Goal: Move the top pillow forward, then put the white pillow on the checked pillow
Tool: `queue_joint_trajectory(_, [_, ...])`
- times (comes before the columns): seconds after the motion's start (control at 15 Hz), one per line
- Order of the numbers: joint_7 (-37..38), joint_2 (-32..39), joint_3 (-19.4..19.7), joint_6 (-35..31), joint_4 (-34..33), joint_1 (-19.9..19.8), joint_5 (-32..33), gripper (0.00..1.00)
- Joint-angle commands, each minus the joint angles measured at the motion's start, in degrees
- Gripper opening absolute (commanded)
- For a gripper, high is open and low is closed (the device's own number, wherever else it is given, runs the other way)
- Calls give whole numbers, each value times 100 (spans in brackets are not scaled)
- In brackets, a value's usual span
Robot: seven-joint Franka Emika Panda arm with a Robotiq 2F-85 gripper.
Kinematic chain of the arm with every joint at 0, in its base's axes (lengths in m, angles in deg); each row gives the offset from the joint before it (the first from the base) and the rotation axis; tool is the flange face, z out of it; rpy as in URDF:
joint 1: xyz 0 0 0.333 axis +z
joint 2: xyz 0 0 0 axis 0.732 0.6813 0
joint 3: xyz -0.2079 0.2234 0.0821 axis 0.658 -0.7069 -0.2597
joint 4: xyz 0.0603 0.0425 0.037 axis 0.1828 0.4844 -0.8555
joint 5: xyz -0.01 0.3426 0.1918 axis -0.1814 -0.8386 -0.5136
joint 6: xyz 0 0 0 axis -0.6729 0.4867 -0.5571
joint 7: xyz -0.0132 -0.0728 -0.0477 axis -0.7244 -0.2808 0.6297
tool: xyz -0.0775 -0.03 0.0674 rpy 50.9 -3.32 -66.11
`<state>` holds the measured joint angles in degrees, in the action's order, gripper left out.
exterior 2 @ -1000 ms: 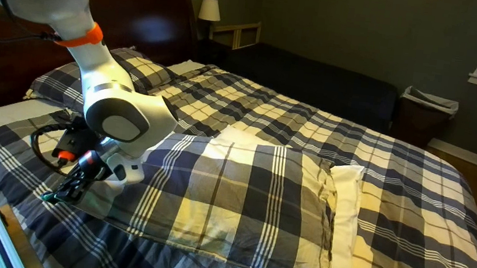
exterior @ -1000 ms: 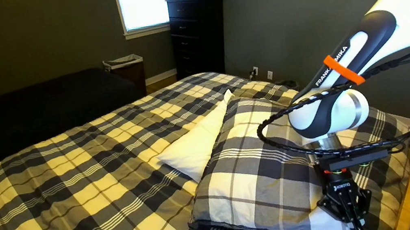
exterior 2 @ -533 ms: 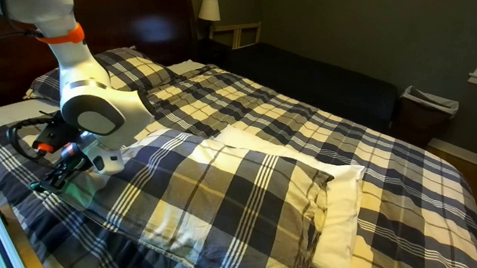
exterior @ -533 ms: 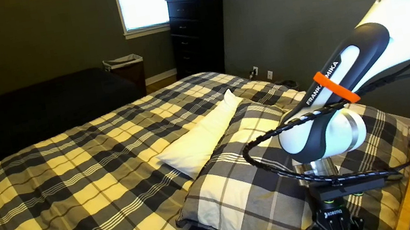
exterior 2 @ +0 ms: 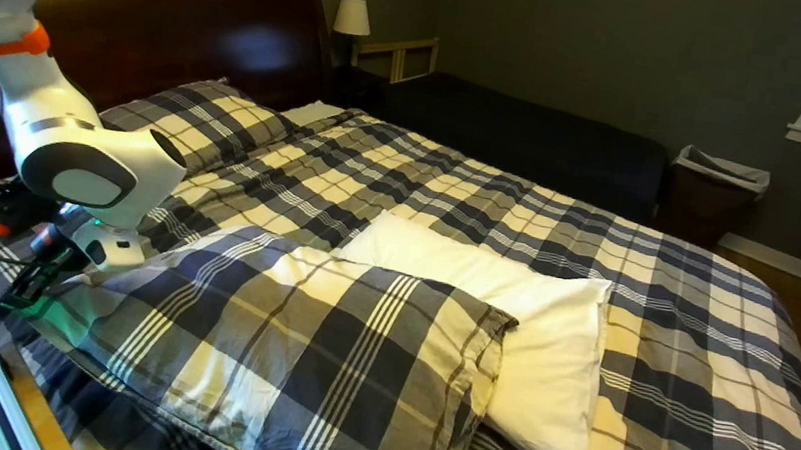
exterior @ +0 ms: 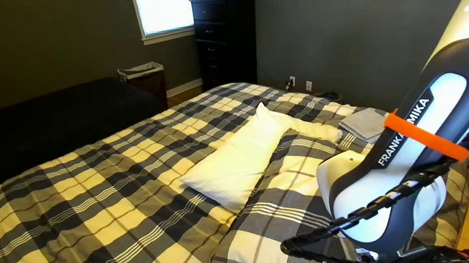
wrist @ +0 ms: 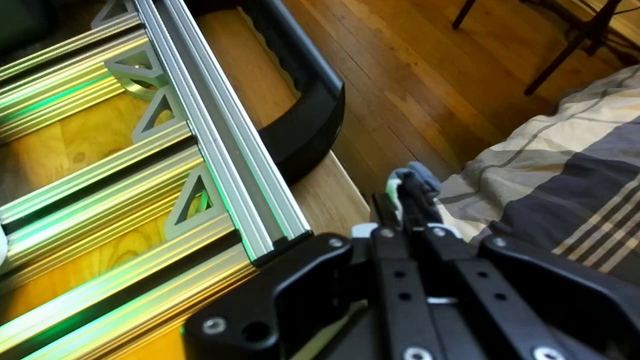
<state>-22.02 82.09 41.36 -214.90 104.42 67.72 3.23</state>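
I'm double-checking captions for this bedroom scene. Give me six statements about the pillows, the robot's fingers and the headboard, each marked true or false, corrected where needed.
1. The fingers are closed. True.
2. The checked pillow hides part of the white pillow in both exterior views. True.
3. The white pillow rests on top of the checked pillow. False: the checked pillow lies partly over it.
4. The fingers grip the white pillow. False: they seem to pinch the checked pillow's edge.
5. Another patterned pillow lies near the headboard. True.
6. The headboard is painted white. False: it is dark reddish brown.
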Motion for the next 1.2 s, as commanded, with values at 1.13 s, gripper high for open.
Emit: queue_joint_trajectory(1.13, [-2531,1746,-442,-1085,-494,316,-1623,1])
